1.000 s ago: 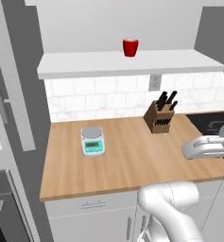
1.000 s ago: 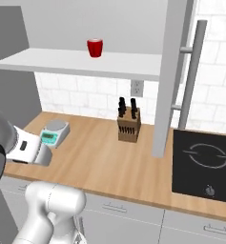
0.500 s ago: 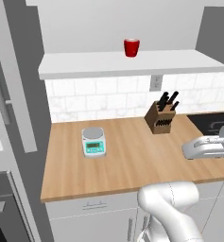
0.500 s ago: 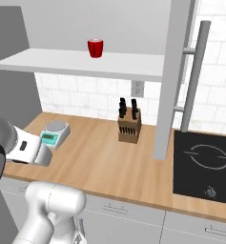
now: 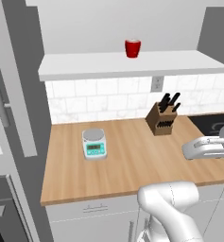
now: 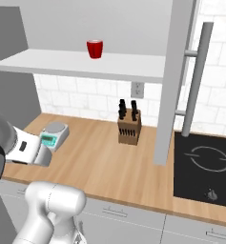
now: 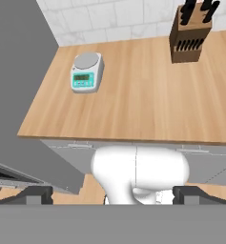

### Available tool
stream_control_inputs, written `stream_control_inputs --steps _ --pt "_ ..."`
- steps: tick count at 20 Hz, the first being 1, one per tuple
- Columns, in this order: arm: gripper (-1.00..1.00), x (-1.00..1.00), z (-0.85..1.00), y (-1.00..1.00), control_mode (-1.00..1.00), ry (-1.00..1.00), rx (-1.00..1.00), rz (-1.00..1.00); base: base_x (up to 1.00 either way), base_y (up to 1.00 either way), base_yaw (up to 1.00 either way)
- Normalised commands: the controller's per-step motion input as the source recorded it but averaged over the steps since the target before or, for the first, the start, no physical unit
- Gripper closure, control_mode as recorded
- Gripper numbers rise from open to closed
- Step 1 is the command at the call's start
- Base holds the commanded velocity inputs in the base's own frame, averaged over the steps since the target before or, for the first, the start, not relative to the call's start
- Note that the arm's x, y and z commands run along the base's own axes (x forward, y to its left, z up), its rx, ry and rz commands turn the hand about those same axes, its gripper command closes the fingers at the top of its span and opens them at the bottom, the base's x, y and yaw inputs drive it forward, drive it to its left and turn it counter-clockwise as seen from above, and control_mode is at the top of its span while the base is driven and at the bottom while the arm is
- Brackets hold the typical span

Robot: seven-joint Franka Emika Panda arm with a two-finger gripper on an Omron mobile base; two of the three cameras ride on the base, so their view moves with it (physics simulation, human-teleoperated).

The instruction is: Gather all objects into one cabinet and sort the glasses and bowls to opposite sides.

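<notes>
Standing alone on the white shelf [image 5: 179, 65] above the desk [image 5: 132, 160], the red cup [image 5: 133, 48] sits near the shelf's middle, upright; from the right base view the cup [image 6: 95, 49] shows no handle or emblem that can be made out. Below it, near the desk's back edge, a knife block [image 5: 162, 122] stands just under a wall outlet [image 5: 156, 84]. A small scale [image 5: 94, 143] rests toward the desk's left edge, its display too small to read.

A tall grey cabinet door [image 6: 174, 81] with a bar handle [image 6: 194, 81] hangs open edge-on in the right base view, leaving the cabinet's inside in view and cutting off the shelf's right end. A black cooktop [image 6: 207, 167] lies at the desk's right end, partly behind the door.

In the hand view the gripper [image 7: 114, 194] points down over the desk's front edge; its fingers [image 7: 34, 194] stand wide apart with nothing between them, their tips in view near the bottom of the picture. The arm's white body blocks the drawer fronts under the desk.
</notes>
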Motion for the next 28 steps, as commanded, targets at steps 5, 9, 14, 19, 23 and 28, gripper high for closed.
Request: stream_control_inputs --steps 5,9,14,19,23,28 --pt "-1.0 0.0 0.0 0.0 1.0 0.0 0.0 0.0 0.11 0.02 0.0" --pt "-1.0 0.0 0.0 0.0 -1.0 0.0 0.0 0.0 0.0 0.0 0.0" --pt "-1.0 -0.05 0.14 0.0 -1.0 -0.15 0.0 0.0 0.0 0.0 0.0" --pt "-1.0 0.05 0.77 0.0 -1.0 -0.32 -0.09 0.0 0.0 0.0 0.0" --pt "-1.0 0.16 0.89 0.0 -1.0 -0.29 -0.14 0.0 0.0 0.0 0.0" --pt "-1.0 0.14 0.0 0.0 -1.0 -0.01 0.0 -0.03 0.0 0.0 0.0"
